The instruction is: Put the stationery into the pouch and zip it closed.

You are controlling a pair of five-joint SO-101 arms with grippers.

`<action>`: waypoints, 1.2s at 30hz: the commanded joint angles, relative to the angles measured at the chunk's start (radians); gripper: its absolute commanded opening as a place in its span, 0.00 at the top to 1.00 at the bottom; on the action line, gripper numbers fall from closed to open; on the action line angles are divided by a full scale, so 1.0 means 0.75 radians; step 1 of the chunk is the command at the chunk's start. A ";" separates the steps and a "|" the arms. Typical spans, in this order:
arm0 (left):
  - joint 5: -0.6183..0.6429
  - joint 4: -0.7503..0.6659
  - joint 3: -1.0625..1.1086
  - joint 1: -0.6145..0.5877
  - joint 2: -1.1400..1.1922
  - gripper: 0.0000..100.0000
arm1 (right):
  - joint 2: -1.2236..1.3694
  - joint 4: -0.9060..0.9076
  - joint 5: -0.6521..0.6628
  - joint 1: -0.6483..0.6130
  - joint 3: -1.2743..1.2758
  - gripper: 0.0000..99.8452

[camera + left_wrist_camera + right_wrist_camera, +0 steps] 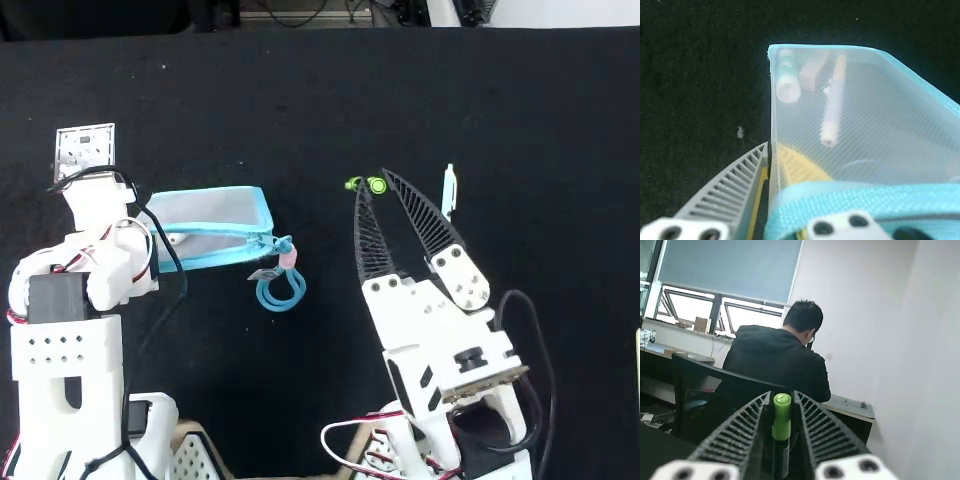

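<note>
— What does the pouch [215, 215] hold?
— Through its mesh, in the left wrist view, a short white tube [787, 85] and a thin white stick [832, 105] show side by side, apart from each other. The pouch is blue-trimmed and sits at 9 o'clock from the middle of the black tabletop [320, 100]. Its blue cord loop [281, 290] is at 5 o'clock from it.
— And the left end effector [774, 156]?
— It is clamped on the pouch's edge. One grey finger lies outside the mesh, and the other's yellow pad shows through it.
— Where is the green marker [366, 185]?
— Between the tips of the right end effector [372, 183], which is closed narrow on it. In the right wrist view the marker [782, 412] pokes its green cap just past the fingertips. It is at 3 o'clock from the pouch, well apart.
— Anything near it?
— A white and blue pen [449, 190] lies on the tabletop at 3 o'clock from the marker, just beside the right end effector's outer finger. They do not touch.
— Any writing?
— Print on the marker and pen is too small to read.
</note>
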 commanded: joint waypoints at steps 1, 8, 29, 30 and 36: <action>0.012 -0.010 0.003 -0.009 0.002 0.97 | -0.128 0.008 0.016 -0.004 -0.019 0.99; 0.012 -0.090 0.062 -0.015 0.002 0.97 | -0.128 0.014 0.016 -0.008 -0.152 0.99; 0.012 -0.149 0.105 -0.011 0.002 0.97 | -0.122 0.012 0.018 -0.481 -0.322 0.99; 0.012 -0.149 0.105 -0.013 0.002 0.97 | -0.122 0.014 0.018 -0.509 -0.318 0.99; 0.012 -0.149 0.105 -0.015 0.002 0.97 | -0.122 0.010 0.020 -0.587 -0.281 0.99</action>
